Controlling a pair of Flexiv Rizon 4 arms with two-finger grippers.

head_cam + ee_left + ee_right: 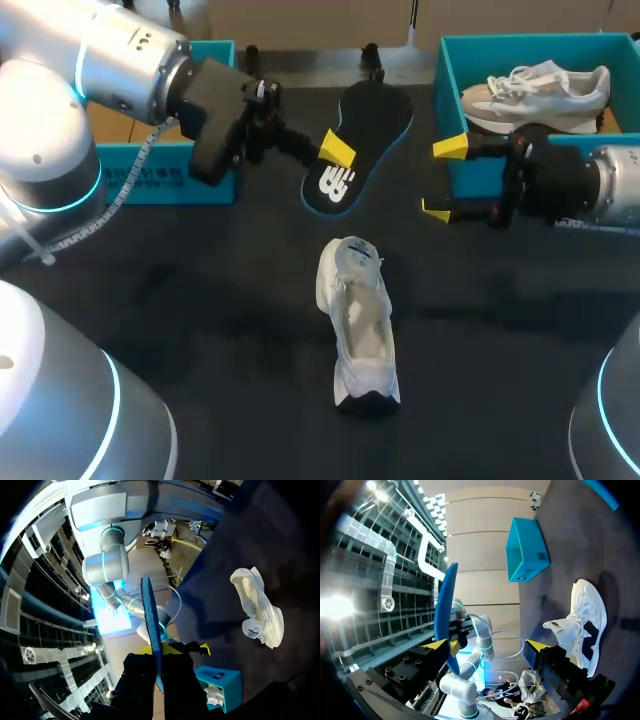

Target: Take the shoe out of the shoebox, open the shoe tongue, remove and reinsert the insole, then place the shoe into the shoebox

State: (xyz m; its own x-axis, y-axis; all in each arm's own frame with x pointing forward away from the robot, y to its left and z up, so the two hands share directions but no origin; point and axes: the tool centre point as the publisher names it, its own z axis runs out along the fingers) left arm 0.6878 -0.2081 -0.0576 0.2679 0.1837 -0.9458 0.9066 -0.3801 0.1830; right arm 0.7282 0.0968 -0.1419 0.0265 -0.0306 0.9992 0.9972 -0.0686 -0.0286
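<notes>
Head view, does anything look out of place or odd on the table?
Nothing spilled or damaged. The insole is out of the shoe, held off the table in the left pincer. The shoe sits alone mid-table, outside the shoebox at the right. That fits a mid-task state rather than a fault.

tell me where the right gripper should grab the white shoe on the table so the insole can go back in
Take the white shoe by its near end, apparently the heel, pinched across the sides from the right, where the right gripper is. It lies lengthwise with its opening showing; holding behind the opening leaves it free for the insole in the left gripper.
</notes>
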